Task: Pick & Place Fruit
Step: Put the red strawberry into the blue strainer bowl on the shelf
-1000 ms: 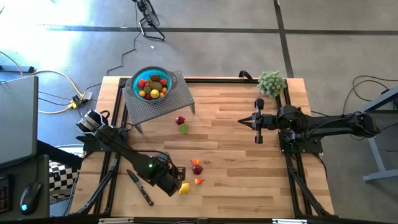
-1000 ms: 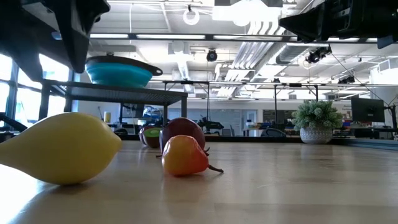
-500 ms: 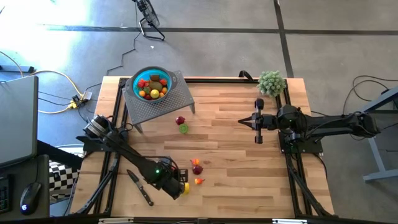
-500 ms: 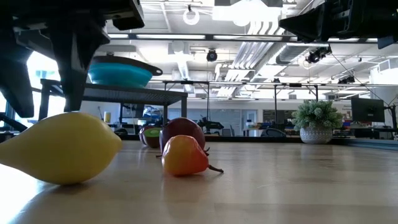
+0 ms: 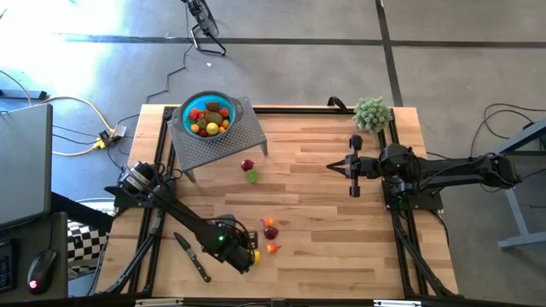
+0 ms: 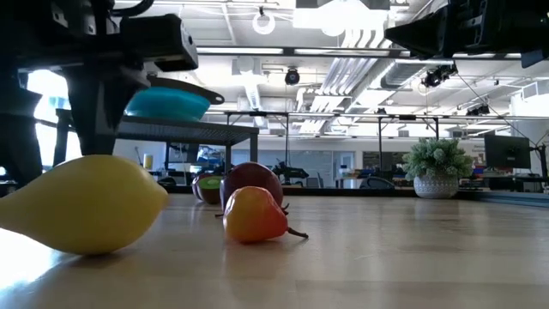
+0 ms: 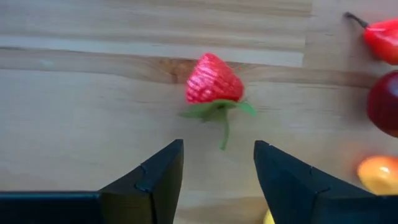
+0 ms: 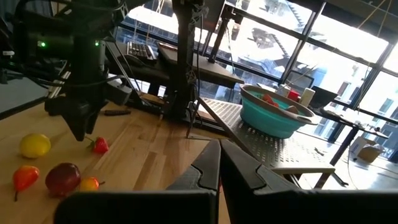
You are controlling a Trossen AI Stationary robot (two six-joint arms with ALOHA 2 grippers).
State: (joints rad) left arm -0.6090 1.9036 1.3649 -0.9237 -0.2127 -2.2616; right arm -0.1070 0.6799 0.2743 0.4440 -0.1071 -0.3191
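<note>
I am hovering my left hand [image 7: 217, 168], half open and empty, over the strawberry [image 7: 213, 81] (next: descending, closing around it).

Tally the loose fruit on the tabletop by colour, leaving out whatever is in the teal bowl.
Red strawberry: 1
Red-orange pepper: 1
Maroon fruit: 2
Orange fruit: 1
Yellow lemon: 1
Lime green fruit: 1
Total: 7

Dark jointed arms, angular black jaws, apparently green indicator light
</note>
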